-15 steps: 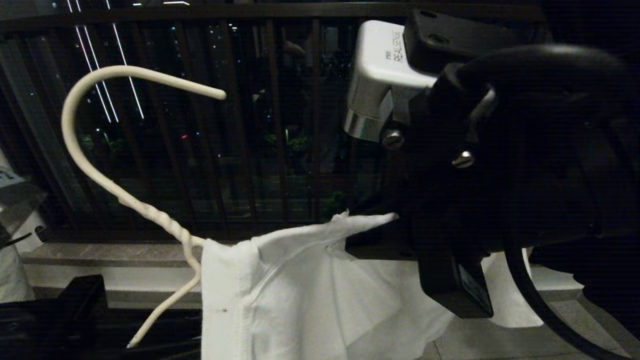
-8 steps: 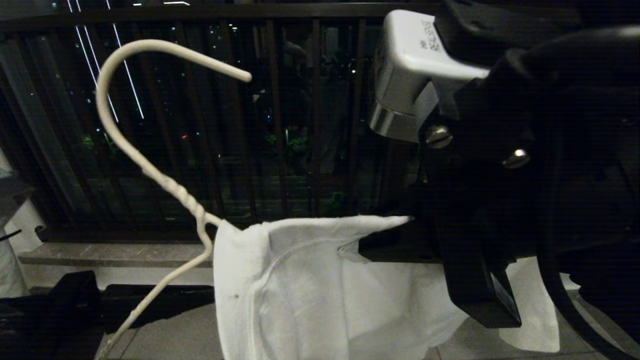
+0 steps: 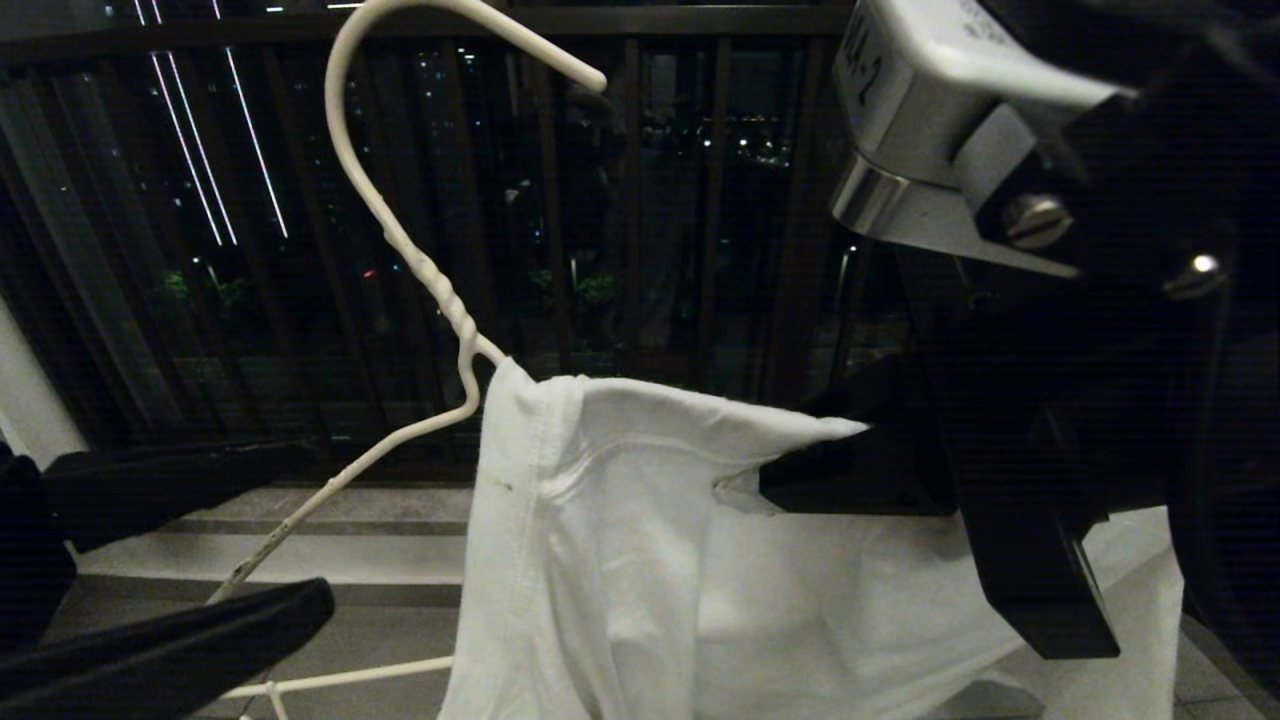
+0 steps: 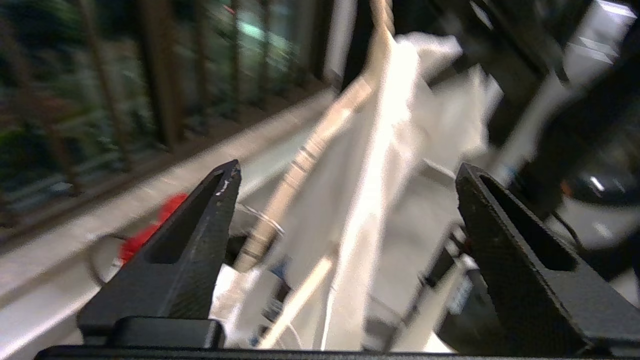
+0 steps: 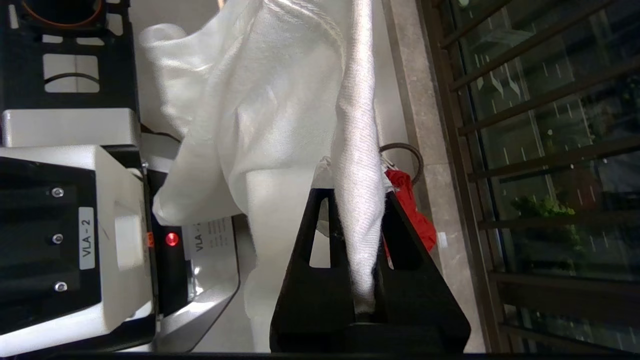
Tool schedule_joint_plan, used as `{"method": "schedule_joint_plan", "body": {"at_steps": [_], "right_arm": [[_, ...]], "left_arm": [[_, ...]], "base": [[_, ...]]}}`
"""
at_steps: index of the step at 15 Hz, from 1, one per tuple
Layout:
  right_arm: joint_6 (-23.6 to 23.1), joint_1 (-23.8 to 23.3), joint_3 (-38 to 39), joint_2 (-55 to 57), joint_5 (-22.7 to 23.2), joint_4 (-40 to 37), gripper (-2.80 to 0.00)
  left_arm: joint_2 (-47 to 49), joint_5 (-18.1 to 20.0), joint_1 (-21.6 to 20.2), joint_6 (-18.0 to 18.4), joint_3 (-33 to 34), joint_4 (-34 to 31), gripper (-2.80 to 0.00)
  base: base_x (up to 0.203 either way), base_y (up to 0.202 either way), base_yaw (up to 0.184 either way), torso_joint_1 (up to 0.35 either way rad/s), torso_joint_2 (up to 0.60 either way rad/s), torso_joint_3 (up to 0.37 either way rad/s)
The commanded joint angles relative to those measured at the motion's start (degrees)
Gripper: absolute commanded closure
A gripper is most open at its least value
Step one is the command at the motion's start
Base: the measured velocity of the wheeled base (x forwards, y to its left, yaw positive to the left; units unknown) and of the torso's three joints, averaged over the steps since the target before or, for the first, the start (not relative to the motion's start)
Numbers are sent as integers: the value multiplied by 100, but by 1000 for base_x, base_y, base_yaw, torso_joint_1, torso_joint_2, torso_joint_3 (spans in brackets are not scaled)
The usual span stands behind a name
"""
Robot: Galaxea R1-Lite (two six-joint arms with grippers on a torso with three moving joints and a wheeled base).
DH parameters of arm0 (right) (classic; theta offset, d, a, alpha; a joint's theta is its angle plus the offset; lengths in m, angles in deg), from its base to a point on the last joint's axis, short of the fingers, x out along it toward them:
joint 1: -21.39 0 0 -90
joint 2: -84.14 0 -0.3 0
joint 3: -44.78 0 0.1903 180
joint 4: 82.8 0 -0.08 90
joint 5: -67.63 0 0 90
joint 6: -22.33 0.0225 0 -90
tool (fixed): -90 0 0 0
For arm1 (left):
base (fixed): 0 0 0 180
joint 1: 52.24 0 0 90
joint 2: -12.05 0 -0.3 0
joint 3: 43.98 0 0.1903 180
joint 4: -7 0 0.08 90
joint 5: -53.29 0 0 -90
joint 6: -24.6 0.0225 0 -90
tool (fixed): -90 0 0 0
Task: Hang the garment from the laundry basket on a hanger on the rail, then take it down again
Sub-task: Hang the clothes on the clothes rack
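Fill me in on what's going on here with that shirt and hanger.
The robot is working a white T-shirt onto a thin white wire hanger. The right gripper is shut on a fold of the shirt, holding shirt and hanger up in front of the dark balustrade. One hanger shoulder is inside the shirt; the other is bare. The left gripper is open beside the bare side, gripping nothing. The hook is on nothing; no rail shows.

A high-rise balcony at night: dark balustrade, city lights beyond.
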Motion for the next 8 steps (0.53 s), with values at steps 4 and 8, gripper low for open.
{"method": "schedule_joint_plan", "body": {"at_steps": [4, 8], "right_arm": [[-30, -119, -9, -12, -122, -27, 0], [-22, -479, -43, -5, -122, 8, 0]], "left_arm": [[218, -174, -506, -504, -563, 3, -280], [475, -287, -611, -748, -1335, -999, 0]], "base": [[0, 0, 0, 0, 0, 0], [0, 0, 0, 0, 0, 0]]}}
